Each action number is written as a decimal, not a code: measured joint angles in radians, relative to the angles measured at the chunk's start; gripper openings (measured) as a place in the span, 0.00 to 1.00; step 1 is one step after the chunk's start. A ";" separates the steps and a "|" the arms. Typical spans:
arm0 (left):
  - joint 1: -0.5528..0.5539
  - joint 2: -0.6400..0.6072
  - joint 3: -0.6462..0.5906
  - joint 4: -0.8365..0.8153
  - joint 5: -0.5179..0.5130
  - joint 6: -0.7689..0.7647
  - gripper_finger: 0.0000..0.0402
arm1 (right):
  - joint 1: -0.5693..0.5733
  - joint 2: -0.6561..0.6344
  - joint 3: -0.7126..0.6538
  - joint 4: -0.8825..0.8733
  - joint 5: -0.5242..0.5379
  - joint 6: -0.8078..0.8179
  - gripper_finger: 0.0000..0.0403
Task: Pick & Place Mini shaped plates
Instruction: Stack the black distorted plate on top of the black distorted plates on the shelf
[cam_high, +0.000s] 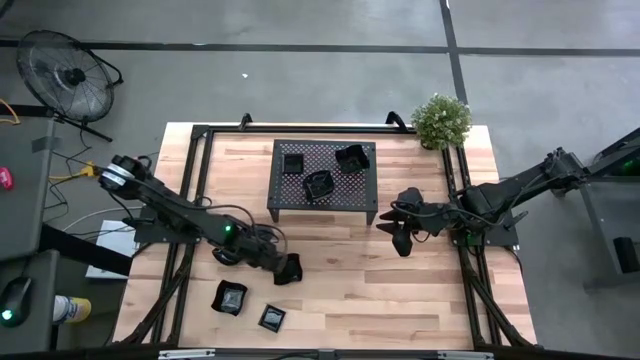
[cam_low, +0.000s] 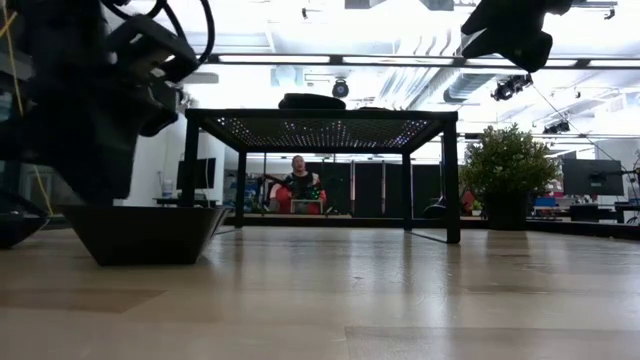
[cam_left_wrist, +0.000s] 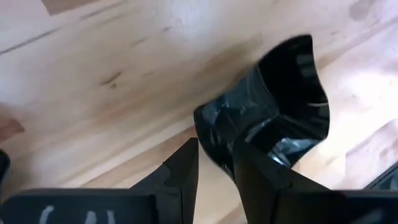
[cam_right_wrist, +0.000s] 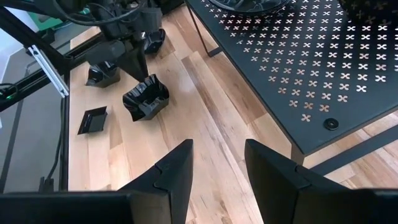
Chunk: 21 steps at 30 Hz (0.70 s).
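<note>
The left pincer (cam_high: 287, 268) was low over the pale wooden table (cam_high: 340, 290), its fingers still part open above a small glossy black wavy-edged dish (cam_high: 291, 270), as the left wrist view showed. From the right wrist view that dish (cam_right_wrist: 147, 98) appeared to be resting on or just above the wood, well in front of the black perforated metal rack (cam_high: 322, 178).

Three more small black dishes sat on top of the rack, and two others lay on the table nearer the front edge: a ruffled one (cam_high: 230, 297) and a flat square one (cam_high: 271, 318). The right pincer (cam_high: 402, 232) hung just beside the rack's right end with its fingers spread and nothing between them, waiting.

The main risk lay in a thin grip. If the hold were on one wall only, the glossy dish could pivot or slip out as it was lifted – more likely if the arm moved fast. Should the dish be bound for the rack, its hanging lower edge might catch the rack's rim if carried too low, and a careless set-down could nudge the dishes already there. The right arm also stood close to the rack, so a wide swing could bring the two arms together.
</note>
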 joint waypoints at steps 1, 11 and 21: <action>0.000 0.002 0.004 -0.002 -0.009 -0.003 0.24 | 0.000 0.000 0.000 0.000 0.000 0.000 0.35; 0.000 0.003 0.008 -0.005 -0.036 -0.077 0.24 | 0.000 0.000 0.000 0.000 0.000 0.000 0.35; 0.000 0.003 0.008 -0.029 -0.039 -0.097 0.24 | 0.000 0.000 0.000 0.000 0.000 0.000 0.35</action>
